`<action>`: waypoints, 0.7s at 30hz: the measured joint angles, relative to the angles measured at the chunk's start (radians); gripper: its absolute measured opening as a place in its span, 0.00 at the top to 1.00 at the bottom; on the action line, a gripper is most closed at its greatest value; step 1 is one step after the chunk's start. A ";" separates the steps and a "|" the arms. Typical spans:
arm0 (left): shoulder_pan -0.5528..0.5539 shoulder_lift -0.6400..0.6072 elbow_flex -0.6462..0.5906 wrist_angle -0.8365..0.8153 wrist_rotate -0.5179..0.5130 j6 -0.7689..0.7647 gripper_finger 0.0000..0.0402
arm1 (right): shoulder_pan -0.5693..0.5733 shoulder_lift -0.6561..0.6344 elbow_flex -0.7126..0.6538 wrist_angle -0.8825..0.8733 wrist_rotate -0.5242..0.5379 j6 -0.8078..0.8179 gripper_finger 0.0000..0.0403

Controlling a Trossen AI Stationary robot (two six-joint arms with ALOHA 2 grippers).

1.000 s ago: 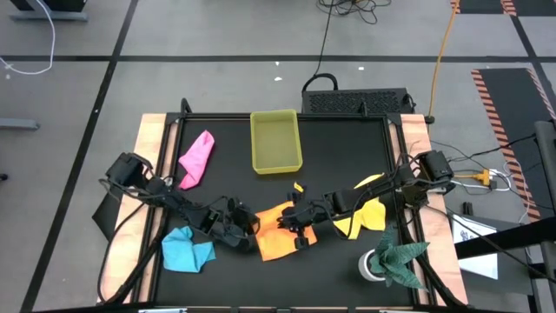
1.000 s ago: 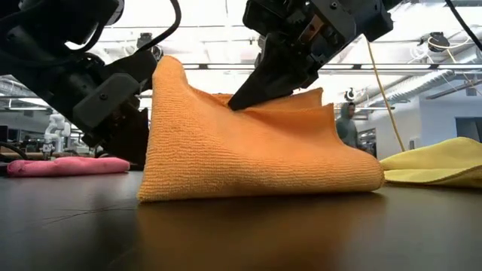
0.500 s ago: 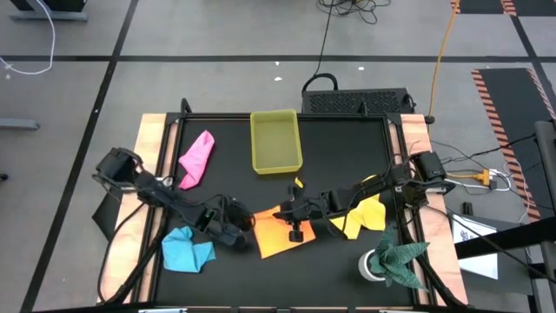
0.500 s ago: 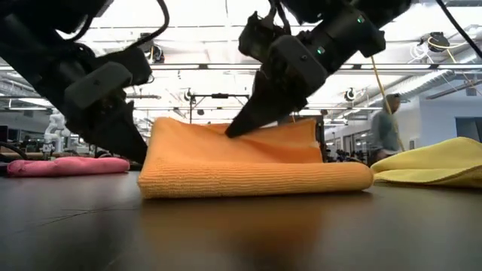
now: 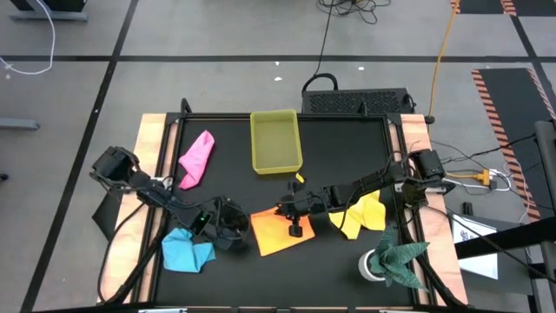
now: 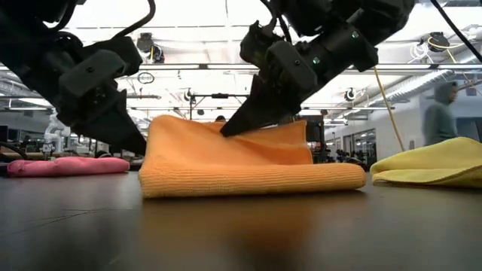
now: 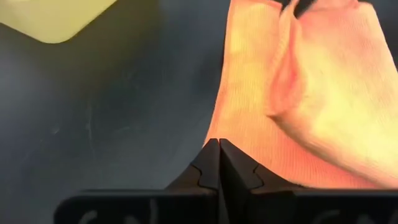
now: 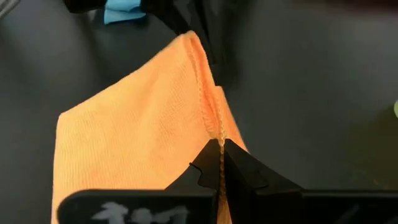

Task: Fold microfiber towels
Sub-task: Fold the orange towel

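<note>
Two-arm fold of the soft orange microfiber towel [image 5: 276,233], which lies near the front middle of the black table [image 5: 339,148], doubled over with its folded edge toward the low camera. The left gripper [image 5: 233,228] sits at the towel's left edge with its fingers [image 7: 219,163] pressed together; in the left wrist view the tips meet at the cloth's border, and whether any fabric is caught between them cannot be told. The right gripper [image 5: 292,211] is closed on the towel's upper hem, a thin stitched edge running between its tips in the right wrist view. The crumpled light blue towel [image 5: 186,249] lies at front left, the pink towel [image 5: 196,158] at rear left, and the yellow towel [image 5: 360,213] at right under the right arm. A translucent yellow rectangular tray [image 5: 275,141] stands at the rear centre.

Risks, as judged: the right grip holds only a narrow hem, so a pull could slip it free and let the upper layer fall askew. If the left side is not pinned, the whole towel may drag, and the layers would not line up. The right arm could also snag the yellow towel beneath it.

No brand or legible writing is visible, only unclear white markings on the grippers.
</note>
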 joint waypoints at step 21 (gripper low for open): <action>-0.023 0.000 0.000 0.241 -0.066 0.169 0.95 | -0.040 0.116 -0.039 0.169 0.000 0.000 1.00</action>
